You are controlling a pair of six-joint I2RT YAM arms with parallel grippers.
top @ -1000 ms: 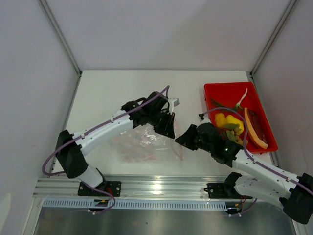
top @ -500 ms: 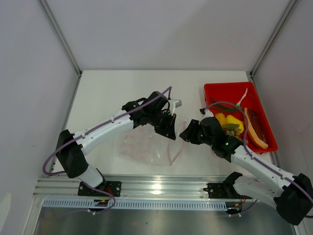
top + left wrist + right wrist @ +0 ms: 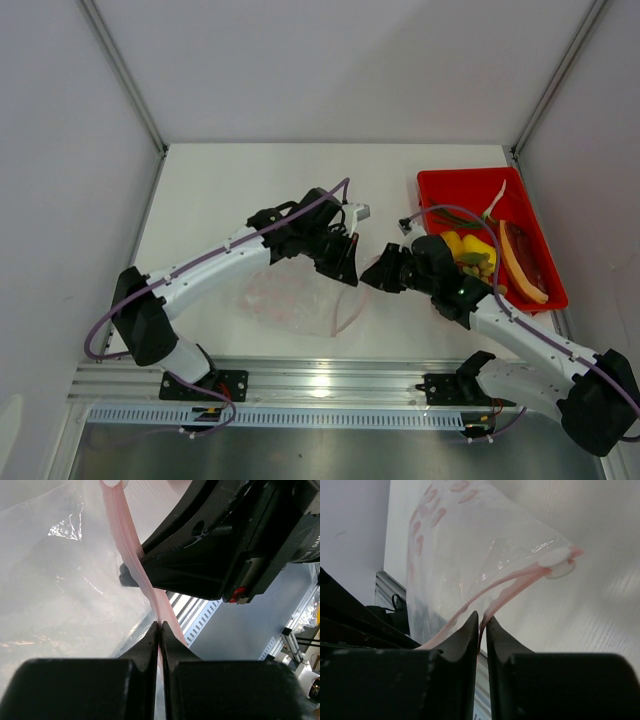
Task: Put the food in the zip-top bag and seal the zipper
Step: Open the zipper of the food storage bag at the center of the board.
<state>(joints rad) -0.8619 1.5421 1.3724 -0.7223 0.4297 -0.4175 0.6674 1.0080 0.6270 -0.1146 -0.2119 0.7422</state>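
Clear floppy zip-top bag with pinkish-red dots, held by its mouth.
My left gripper and right gripper pinch its pink-red zipper strip; yellow peppers and orange-red melon slice lie in the red tray.

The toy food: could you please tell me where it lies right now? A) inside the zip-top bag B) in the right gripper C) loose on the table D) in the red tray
D: the toy food lies in the red tray, while the zip-top bag looks empty and the left gripper and right gripper pinch only its zipper.
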